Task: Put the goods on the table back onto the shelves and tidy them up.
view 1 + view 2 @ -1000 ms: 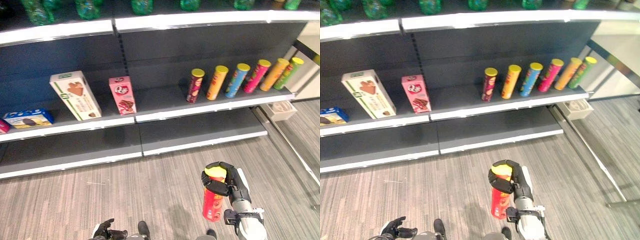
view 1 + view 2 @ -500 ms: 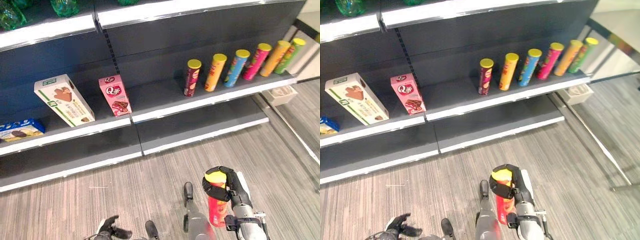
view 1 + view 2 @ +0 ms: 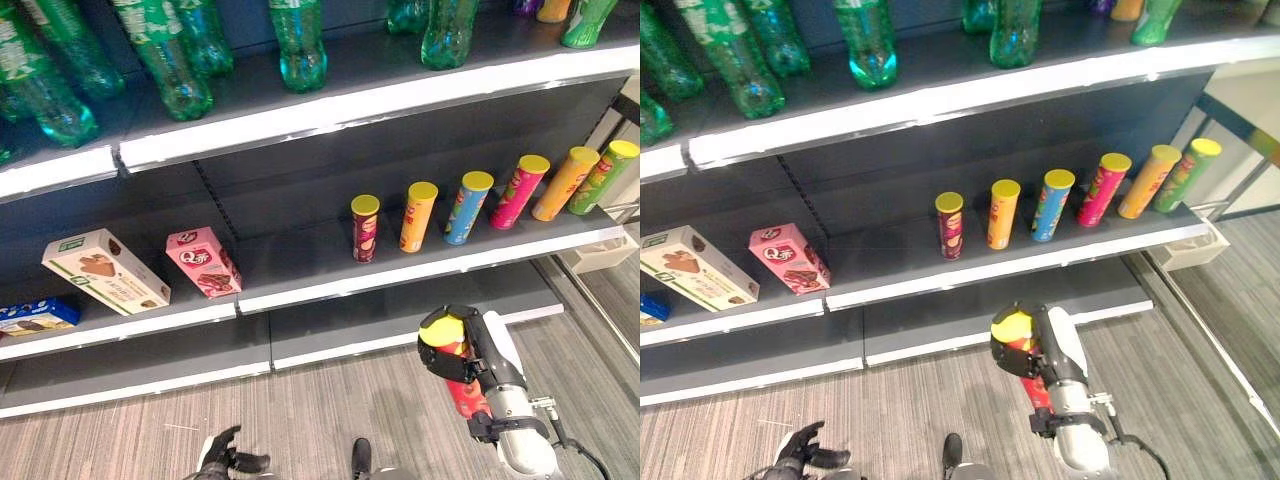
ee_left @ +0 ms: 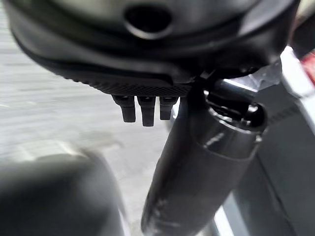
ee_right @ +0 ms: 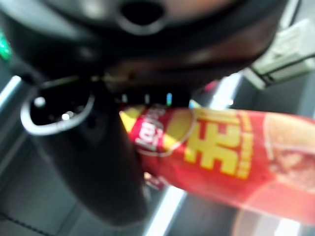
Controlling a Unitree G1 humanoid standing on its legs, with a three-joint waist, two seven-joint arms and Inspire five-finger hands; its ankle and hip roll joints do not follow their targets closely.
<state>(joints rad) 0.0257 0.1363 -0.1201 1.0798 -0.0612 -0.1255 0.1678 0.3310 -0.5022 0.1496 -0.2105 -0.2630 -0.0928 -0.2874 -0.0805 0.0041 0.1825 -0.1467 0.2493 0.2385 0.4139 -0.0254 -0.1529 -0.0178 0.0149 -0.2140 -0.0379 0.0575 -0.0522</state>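
Observation:
My right hand (image 3: 482,345) is shut on a red chip can (image 3: 466,396) with a yellow lid, held tilted above the floor in front of the lower shelf. In the right wrist view the can (image 5: 221,152) lies across the dark hand (image 5: 98,162). On the middle shelf (image 3: 330,285) stands a row of several chip cans, from a dark red one (image 3: 365,228) to a green one (image 3: 607,176). My left hand (image 3: 225,461) hangs low near the floor with its fingers spread, holding nothing.
Further left on the middle shelf are a pink box (image 3: 203,262), a white and green biscuit box (image 3: 105,271) and a blue cookie pack (image 3: 35,315). Green bottles (image 3: 297,45) line the upper shelf. A white bin (image 3: 600,250) sits at the right.
The whole view has shifted up and nearer to the shelves, bringing the bottles into sight. My right hand keeps its hold on the red can and has moved towards the shelves.

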